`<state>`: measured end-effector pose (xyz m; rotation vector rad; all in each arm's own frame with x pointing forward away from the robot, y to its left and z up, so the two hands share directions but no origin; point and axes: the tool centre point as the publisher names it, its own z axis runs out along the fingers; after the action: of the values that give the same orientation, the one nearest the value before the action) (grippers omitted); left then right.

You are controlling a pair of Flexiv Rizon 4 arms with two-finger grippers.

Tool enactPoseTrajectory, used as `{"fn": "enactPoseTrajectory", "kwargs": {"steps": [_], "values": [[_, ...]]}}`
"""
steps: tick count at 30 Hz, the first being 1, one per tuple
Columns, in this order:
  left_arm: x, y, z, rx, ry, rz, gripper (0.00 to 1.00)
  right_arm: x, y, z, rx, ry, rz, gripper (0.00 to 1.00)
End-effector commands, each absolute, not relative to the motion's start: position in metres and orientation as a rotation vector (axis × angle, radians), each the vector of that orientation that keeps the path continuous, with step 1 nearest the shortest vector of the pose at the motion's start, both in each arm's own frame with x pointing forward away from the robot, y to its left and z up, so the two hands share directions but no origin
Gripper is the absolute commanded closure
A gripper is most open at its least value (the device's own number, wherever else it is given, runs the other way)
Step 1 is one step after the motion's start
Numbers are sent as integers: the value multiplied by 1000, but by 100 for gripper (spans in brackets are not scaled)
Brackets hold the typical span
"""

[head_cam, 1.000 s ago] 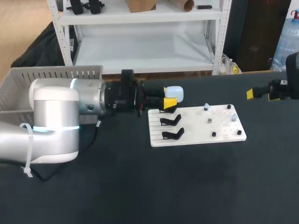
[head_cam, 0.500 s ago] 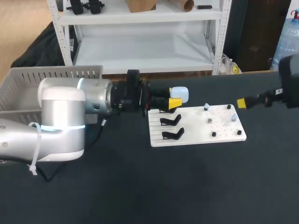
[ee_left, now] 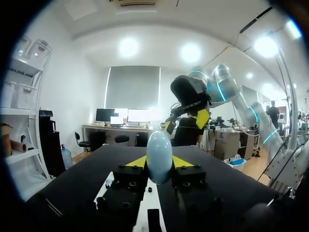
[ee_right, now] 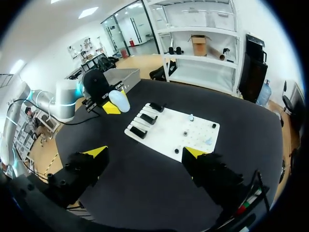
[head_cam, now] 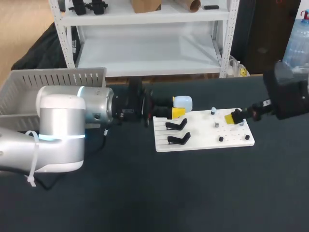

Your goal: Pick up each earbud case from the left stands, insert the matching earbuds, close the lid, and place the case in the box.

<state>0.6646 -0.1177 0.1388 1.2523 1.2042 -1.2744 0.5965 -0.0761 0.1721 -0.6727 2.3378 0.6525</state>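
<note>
A pale blue earbud case (head_cam: 183, 101) hangs just above the white board's (head_cam: 203, 140) back left corner, my left gripper (head_cam: 176, 108) shut on it. In the left wrist view the case (ee_left: 159, 156) stands upright between the yellow fingertips (ee_left: 137, 162). Two empty black stands (head_cam: 176, 124) sit on the board's left part, and small earbuds (head_cam: 213, 111) on its right part. My right gripper (head_cam: 234, 117) hovers over that right part, open wide with nothing in it. The right wrist view looks down on the board (ee_right: 193, 123) past its fingertips (ee_right: 95, 152).
A grey slatted box (head_cam: 53, 76) stands at the table's back left, behind my left arm (head_cam: 63, 125). Dark tabletop (head_cam: 159, 193) stretches in front of the board.
My right arm has swung in from the right edge, so its gripper is now over the board's right part. The left gripper has shifted only slightly, still holding the case.
</note>
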Motion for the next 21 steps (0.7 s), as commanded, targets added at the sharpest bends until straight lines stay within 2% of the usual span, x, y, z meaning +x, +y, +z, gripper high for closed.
{"fn": "enactPoseTrajectory", "kwargs": {"steps": [1,21], "values": [[662,-115,135,1245,1212,-1271,100,598,-57,171,-659,2366,597,0],[661,-106,127,1247,1225,-1257,100,595,-7,163,-725,2381,672,0]]}}
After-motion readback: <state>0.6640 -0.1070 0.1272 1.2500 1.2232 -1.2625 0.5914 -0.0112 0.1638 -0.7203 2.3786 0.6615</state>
